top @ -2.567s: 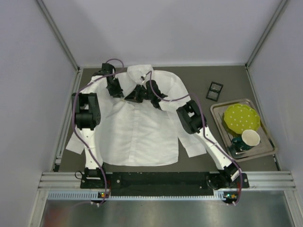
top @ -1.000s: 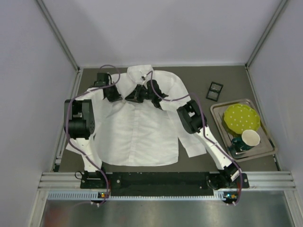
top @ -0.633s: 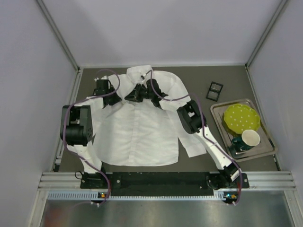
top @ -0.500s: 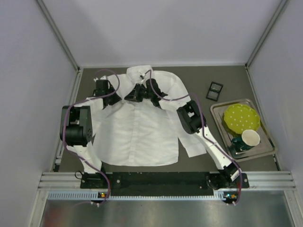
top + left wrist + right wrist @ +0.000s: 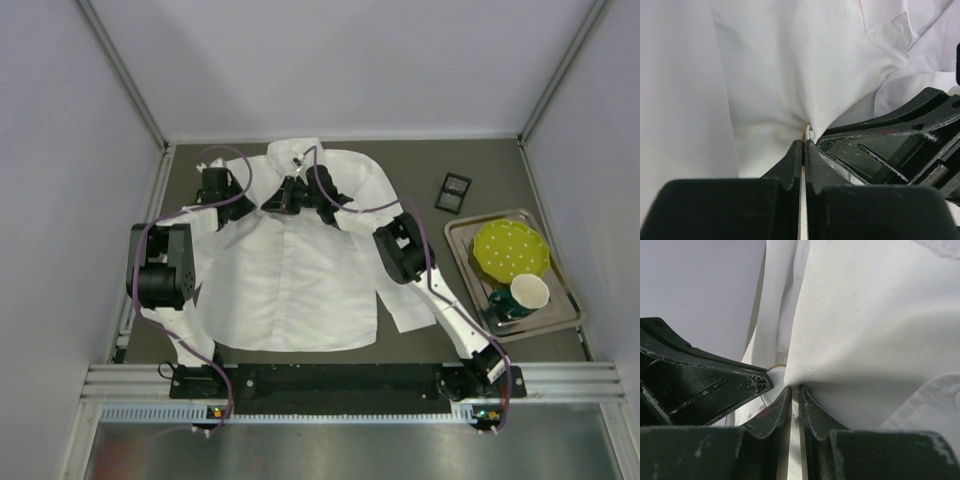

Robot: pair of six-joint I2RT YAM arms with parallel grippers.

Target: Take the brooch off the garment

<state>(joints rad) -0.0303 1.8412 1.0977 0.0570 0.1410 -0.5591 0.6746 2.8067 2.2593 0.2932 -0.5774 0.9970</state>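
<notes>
The garment (image 5: 290, 270), a white collared shirt, lies spread flat on the dark table. Both grippers meet just below its collar on the left side. In the left wrist view my left gripper (image 5: 804, 142) is shut, with the thin orange-gold edge of the brooch (image 5: 805, 130) showing at its tips and the cloth (image 5: 790, 75) drawn into a point there. My right gripper (image 5: 794, 389) is shut on a fold of the garment (image 5: 865, 330) right beside it, and a gold arc of the brooch (image 5: 775, 366) shows by the left finger (image 5: 705, 382). From above, the brooch is hidden under the left gripper (image 5: 252, 205) and right gripper (image 5: 268, 204).
A small black square box (image 5: 453, 191) lies at the back right. A metal tray (image 5: 475, 285) at the right holds a yellow-green dotted plate (image 5: 510, 250) and a cup (image 5: 527, 293). Enclosure walls close in the left, back and right.
The left arm's elbow has swung out to the left and toward me, and its wrist has shifted left. The right gripper has crept slightly toward the collar. Both stay on the same spot.
</notes>
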